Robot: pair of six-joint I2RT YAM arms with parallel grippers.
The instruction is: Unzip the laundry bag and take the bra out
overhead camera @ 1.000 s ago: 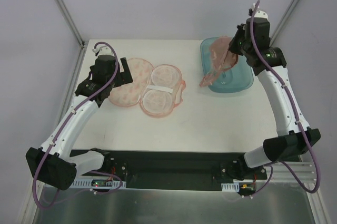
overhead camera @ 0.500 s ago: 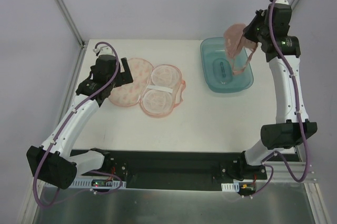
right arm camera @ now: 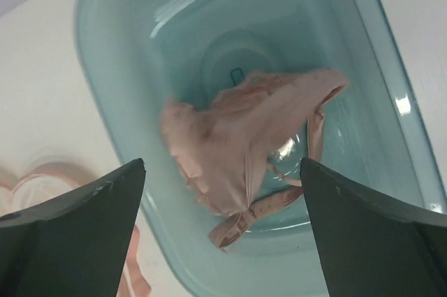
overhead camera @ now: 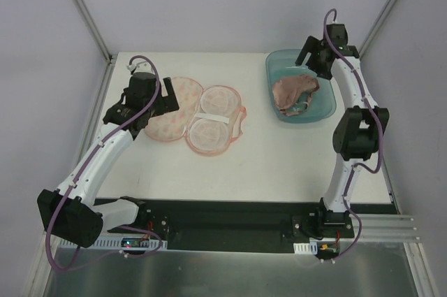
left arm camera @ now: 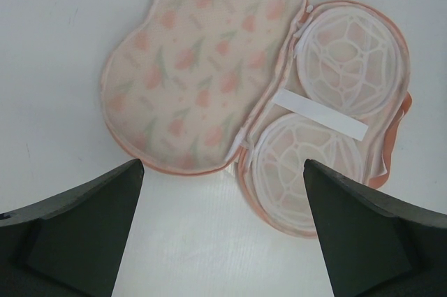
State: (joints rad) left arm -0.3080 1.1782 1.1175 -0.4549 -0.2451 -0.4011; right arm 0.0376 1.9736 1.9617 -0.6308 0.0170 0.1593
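The peach-orange laundry bag lies unzipped and spread flat on the table, printed lid to the left, two pale round lobes with a white band to the right. My left gripper hovers open over the bag's left edge, touching nothing. The dusty-pink bra lies crumpled inside the teal basin, a strap trailing toward the basin's near wall. My right gripper hangs open above the basin, clear of the bra.
The basin stands at the back right of the white table. Metal frame posts rise at the table's back corners, with grey walls around. The black base rail runs along the near edge.
My right gripper opened and let go of the bra, which dropped from mid-air into the teal basin. The right arm lowered over the basin. The left arm stayed put.
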